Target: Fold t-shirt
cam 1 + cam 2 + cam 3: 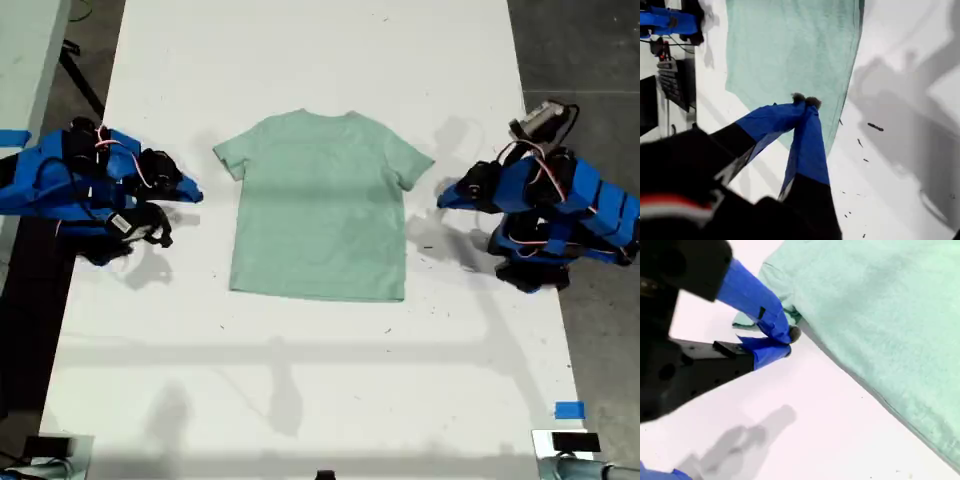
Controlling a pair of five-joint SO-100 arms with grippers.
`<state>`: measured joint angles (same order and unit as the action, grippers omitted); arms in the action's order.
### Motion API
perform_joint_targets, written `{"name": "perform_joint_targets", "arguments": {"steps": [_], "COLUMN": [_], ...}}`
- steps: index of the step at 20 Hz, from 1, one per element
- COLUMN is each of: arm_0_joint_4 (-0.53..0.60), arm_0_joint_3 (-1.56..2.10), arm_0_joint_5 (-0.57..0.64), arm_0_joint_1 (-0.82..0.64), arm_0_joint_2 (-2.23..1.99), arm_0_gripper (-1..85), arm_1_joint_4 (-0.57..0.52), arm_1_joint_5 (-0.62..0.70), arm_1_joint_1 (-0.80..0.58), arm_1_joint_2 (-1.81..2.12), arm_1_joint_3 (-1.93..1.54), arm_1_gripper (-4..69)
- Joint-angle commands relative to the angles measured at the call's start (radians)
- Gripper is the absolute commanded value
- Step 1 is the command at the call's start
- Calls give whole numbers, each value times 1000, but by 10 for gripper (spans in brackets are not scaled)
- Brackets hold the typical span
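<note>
The pale mint-green t-shirt lies spread flat on the white table, collar toward the far edge. My first gripper is at the exterior view's right, shut and empty, a short way off the shirt's sleeve on that side. In the first wrist view its fingertips meet above the t-shirt. My second gripper is at the exterior view's left, shut on nothing, just short of the other sleeve. Its closed tips hover beside the sleeve edge of the t-shirt.
Small black specks mark the table near the shirt on the exterior view's right. A piece of blue tape sits at the near corner on that same side. Dark floor borders the table on both sides.
</note>
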<state>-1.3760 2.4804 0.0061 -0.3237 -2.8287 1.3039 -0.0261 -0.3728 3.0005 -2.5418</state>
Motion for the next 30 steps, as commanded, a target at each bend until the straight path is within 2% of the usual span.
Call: {"name": "perform_joint_targets", "arguments": {"steps": [1,8,14,15,16,17,18,19,21,24,30], "arm_0_joint_4": [-15,-176,-259,-264,-262,-262,-261,-261,-249,-204,-143], "arm_0_joint_3": [-193,-695,-973,-989,-991,-989,-988,-985,-959,-879,-790], "arm_0_joint_5": [83,331,456,463,468,471,488,495,506,506,509], "arm_0_joint_1": [-87,-334,-494,-502,-502,-494,-476,-463,-451,-468,-488], "arm_0_joint_2": [155,624,861,877,881,881,881,881,881,879,868], "arm_0_gripper": [0,0,0,0,1,111,275,317,348,351,344], "arm_1_joint_4": [-3,207,301,302,307,307,305,304,276,192,-147], "arm_1_joint_5": [110,417,598,624,637,655,678,710,749,804,882], "arm_1_joint_1": [-71,-276,-403,-413,-420,-430,-437,-446,-479,-535,-598], "arm_1_joint_2": [-167,-689,-1000,-1037,-1071,-1094,-1112,-1134,-1141,-1132,-1155], "arm_1_joint_3": [196,752,1120,1152,1164,1160,1150,1144,1094,960,603], "arm_1_gripper": [-6,-10,6,38,100,208,332,374,356,378,374]}}
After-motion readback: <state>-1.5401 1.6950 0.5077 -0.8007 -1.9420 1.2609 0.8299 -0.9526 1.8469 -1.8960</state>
